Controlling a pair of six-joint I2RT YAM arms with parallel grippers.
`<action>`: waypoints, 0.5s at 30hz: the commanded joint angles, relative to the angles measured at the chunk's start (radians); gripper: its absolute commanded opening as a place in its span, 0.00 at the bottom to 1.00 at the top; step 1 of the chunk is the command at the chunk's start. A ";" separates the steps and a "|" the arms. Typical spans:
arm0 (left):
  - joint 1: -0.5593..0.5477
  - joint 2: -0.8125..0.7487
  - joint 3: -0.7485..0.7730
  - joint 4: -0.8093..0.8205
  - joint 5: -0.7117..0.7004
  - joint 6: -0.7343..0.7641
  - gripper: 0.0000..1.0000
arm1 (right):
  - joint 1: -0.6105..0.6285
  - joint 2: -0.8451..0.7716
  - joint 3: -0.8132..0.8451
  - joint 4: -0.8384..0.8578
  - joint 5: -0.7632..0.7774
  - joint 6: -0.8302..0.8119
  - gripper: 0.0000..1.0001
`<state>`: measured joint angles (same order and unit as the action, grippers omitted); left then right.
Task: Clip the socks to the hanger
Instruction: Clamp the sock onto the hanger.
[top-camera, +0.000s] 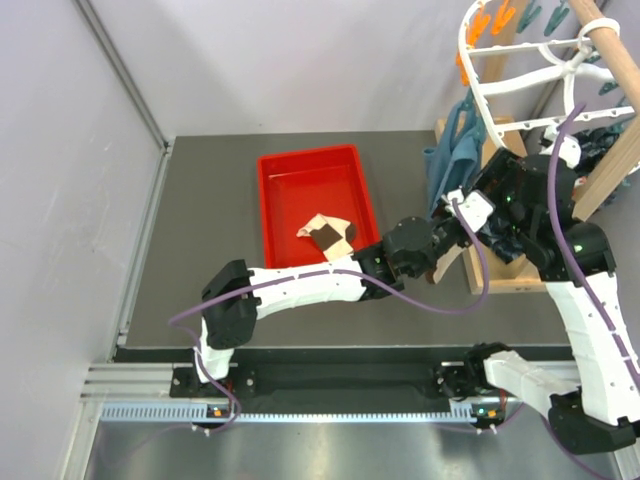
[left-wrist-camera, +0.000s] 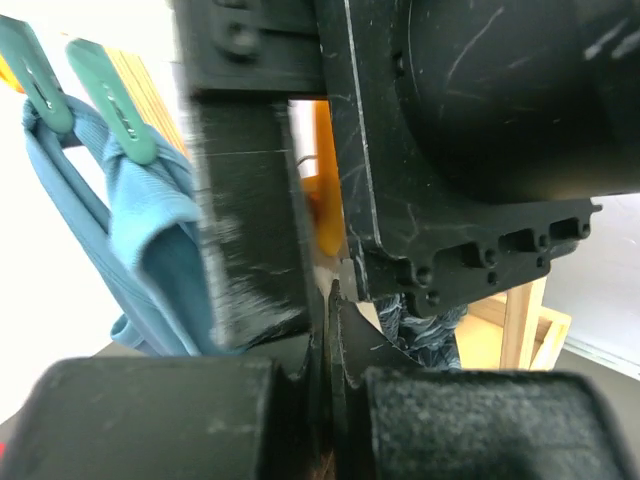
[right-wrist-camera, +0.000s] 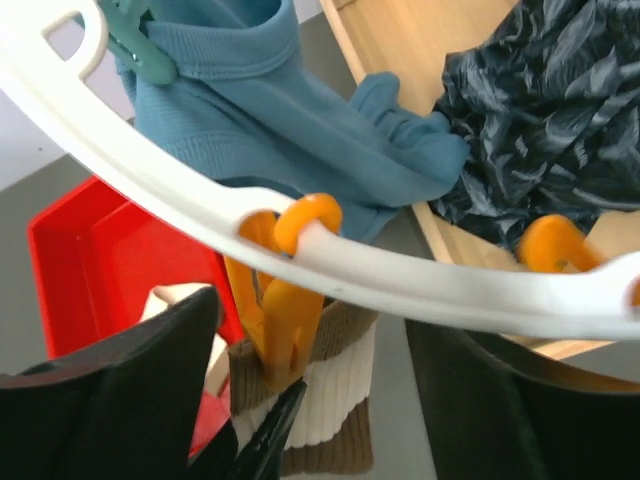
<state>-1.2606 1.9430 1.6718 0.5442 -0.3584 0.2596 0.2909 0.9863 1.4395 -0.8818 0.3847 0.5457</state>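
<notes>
Top view: the spare sock (top-camera: 325, 235) lies flat in the red tray (top-camera: 310, 185). Its long axis slants, with the dark patch toward the near right. Your left gripper (top-camera: 447, 243) and right gripper (top-camera: 467, 213) crowd together under the hanger (top-camera: 478, 95), well apart from the tray.

Left wrist: the pads are pressed together. The right arm's housing blocks most of the view, so you cannot tell whether fabric is pinched. A teal cloth (left-wrist-camera: 150, 240) hangs beside.

Right wrist: the jaws stand wide on either side of an orange peg (right-wrist-camera: 290, 320), not touching it. The peg bites the hung sock (right-wrist-camera: 330, 400), which drops straight below the rim, long axis vertical, ribbed end showing.

This reads as one sock clipped. Next, loosen your left, back both arms out without snagging the rim, then go for the spare.
</notes>
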 joint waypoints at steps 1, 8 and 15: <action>-0.005 0.010 0.049 0.028 -0.007 -0.013 0.00 | 0.005 -0.015 0.019 -0.060 -0.044 -0.009 0.77; -0.003 0.007 0.052 -0.016 -0.040 -0.031 0.09 | 0.005 0.002 0.111 -0.167 -0.038 -0.009 1.00; 0.009 -0.051 0.016 -0.064 -0.053 -0.156 0.48 | 0.004 0.035 0.208 -0.296 -0.116 -0.122 1.00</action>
<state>-1.2587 1.9533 1.6779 0.4877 -0.3946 0.1841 0.2916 1.0115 1.5753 -1.0908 0.3264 0.5011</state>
